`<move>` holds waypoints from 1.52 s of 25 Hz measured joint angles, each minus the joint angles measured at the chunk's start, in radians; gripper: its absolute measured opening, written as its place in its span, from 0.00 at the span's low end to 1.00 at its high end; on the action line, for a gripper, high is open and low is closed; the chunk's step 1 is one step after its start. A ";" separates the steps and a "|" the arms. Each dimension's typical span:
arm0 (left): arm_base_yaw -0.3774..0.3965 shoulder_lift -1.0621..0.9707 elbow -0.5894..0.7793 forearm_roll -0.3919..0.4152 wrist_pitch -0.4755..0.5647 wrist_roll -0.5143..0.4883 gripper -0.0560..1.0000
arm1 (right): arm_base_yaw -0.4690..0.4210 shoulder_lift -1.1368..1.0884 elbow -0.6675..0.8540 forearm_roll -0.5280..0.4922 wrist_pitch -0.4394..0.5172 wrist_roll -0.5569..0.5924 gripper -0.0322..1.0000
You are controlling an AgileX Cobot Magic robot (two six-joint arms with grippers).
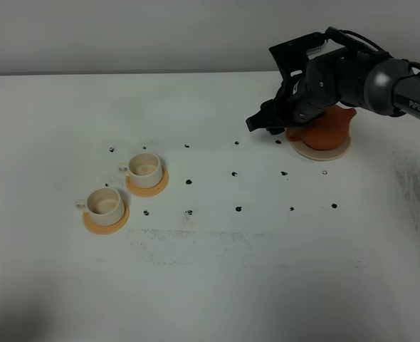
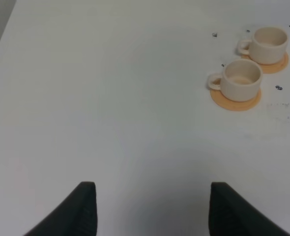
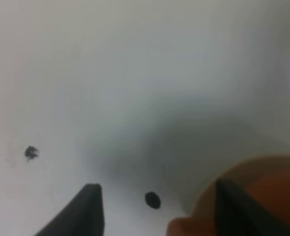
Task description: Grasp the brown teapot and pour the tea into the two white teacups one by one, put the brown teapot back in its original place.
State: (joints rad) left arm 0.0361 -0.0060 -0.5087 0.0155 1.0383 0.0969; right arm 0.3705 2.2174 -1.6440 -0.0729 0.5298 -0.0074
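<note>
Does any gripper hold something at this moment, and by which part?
Nothing is held. The right gripper is open close to the brown teapot; the left gripper is open too.

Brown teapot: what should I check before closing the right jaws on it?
1. Right jaws open: ok.
2. Brown teapot on its beige coaster: ok.
3. Teapot centred between the right jaws: not ok, mostly off to one side.
4. Where the handle faces: cannot tell, the right arm covers it.
5. Both teacups upright on orange saucers: ok.
</note>
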 joint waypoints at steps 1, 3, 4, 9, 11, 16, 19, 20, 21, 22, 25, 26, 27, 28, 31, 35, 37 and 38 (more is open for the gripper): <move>0.000 0.000 0.000 0.000 0.000 0.000 0.53 | 0.001 0.000 0.000 0.000 0.000 -0.001 0.50; 0.000 0.000 0.000 0.000 0.000 0.000 0.53 | 0.001 0.000 0.000 0.000 0.000 -0.001 0.50; 0.000 0.000 0.000 0.000 0.000 0.000 0.53 | 0.001 0.000 0.000 0.000 0.001 -0.005 0.50; 0.000 0.000 0.000 0.000 0.000 0.000 0.53 | 0.005 0.000 -0.002 0.001 0.019 -0.031 0.50; 0.000 0.000 0.000 0.000 0.000 0.000 0.53 | 0.008 0.000 -0.003 0.001 0.031 -0.039 0.50; 0.000 0.000 0.000 0.000 0.000 0.000 0.53 | 0.011 0.000 -0.003 0.001 0.052 -0.052 0.50; 0.000 0.000 0.000 0.000 0.000 0.000 0.53 | 0.011 0.000 -0.004 0.001 0.061 -0.058 0.50; 0.000 0.000 0.000 0.000 0.000 0.000 0.53 | 0.011 0.000 -0.004 0.001 0.067 -0.061 0.50; 0.000 0.000 0.000 0.000 0.000 0.000 0.53 | 0.011 0.000 -0.004 0.001 0.074 -0.062 0.50; 0.000 0.000 0.000 0.000 0.000 0.000 0.53 | 0.011 0.000 -0.004 0.001 0.078 -0.067 0.50; 0.000 0.000 0.000 0.000 0.000 0.000 0.53 | 0.011 0.000 -0.004 0.002 0.105 -0.073 0.50; 0.000 0.000 0.000 0.000 0.000 0.000 0.53 | 0.011 0.000 -0.004 0.002 0.111 -0.073 0.50; 0.000 0.000 0.000 0.000 0.000 0.000 0.53 | 0.011 0.000 -0.004 0.002 0.115 -0.073 0.50; 0.000 0.000 0.000 0.000 0.000 0.000 0.53 | 0.011 -0.001 -0.004 0.002 0.116 -0.077 0.50; 0.000 0.000 0.000 0.000 0.000 0.000 0.53 | 0.011 -0.002 -0.004 0.000 0.113 -0.081 0.50; 0.000 0.000 0.000 0.000 0.000 0.000 0.53 | 0.011 -0.002 -0.004 0.000 0.105 -0.096 0.50; 0.000 0.000 0.000 0.000 0.000 0.000 0.53 | 0.011 -0.002 -0.004 0.000 0.100 -0.099 0.50; 0.000 0.000 0.000 0.000 0.000 0.000 0.53 | 0.011 -0.002 -0.004 0.000 0.100 -0.102 0.50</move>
State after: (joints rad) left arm 0.0361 -0.0060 -0.5087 0.0155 1.0383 0.0969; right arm 0.3816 2.2156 -1.6479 -0.0729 0.6299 -0.1096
